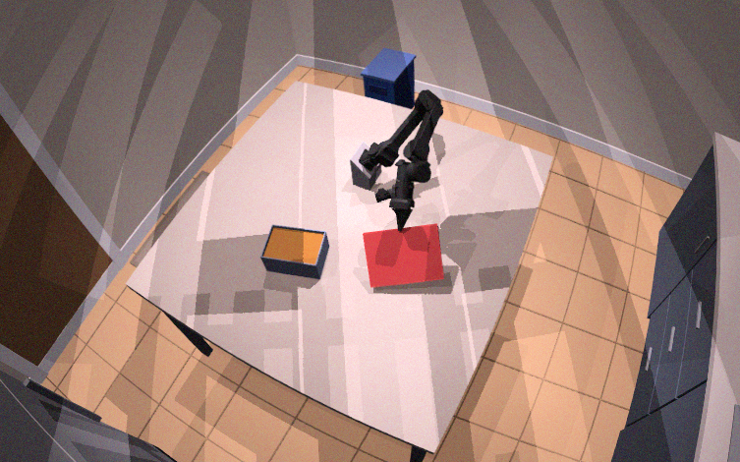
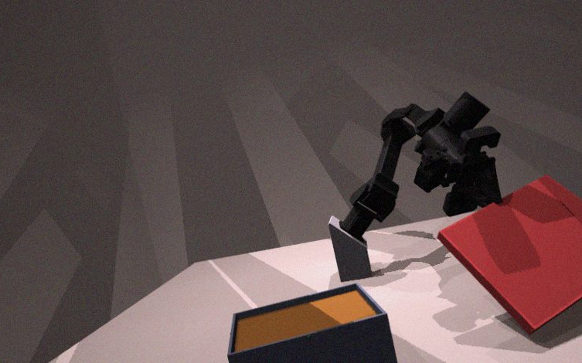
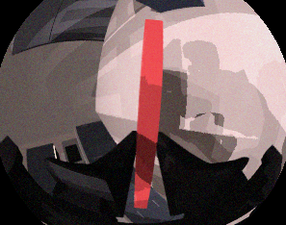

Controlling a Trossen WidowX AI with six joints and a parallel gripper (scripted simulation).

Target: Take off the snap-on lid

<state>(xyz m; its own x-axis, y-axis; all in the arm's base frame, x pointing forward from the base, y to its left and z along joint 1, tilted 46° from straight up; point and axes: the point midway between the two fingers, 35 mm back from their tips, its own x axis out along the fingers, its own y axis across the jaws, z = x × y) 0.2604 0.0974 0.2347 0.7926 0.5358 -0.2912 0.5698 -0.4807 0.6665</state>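
Note:
The red lid point(image 1: 404, 258) point(image 2: 532, 252) point(image 3: 148, 104) is off the box. My gripper point(image 1: 401, 228) point(image 2: 487, 205) point(image 3: 146, 136) is shut on the middle of its far edge. The lid hangs tilted, top face up, with its held edge higher and its free edge low over the table point(image 1: 361, 355) point(image 2: 193, 307). I cannot tell whether that free edge touches the table. The storage box point(image 1: 292, 267) point(image 2: 320, 342) point(image 3: 172, 3) has dark blue walls and an orange inside. It stands open to the left of the lid with a clear gap between them.
The arm's grey base block point(image 1: 361, 172) point(image 2: 352, 256) stands on the table behind the lid. A blue cabinet point(image 1: 389, 74) stands on the floor beyond the table's far edge. Dark cupboards point(image 1: 682, 286) line the right wall.

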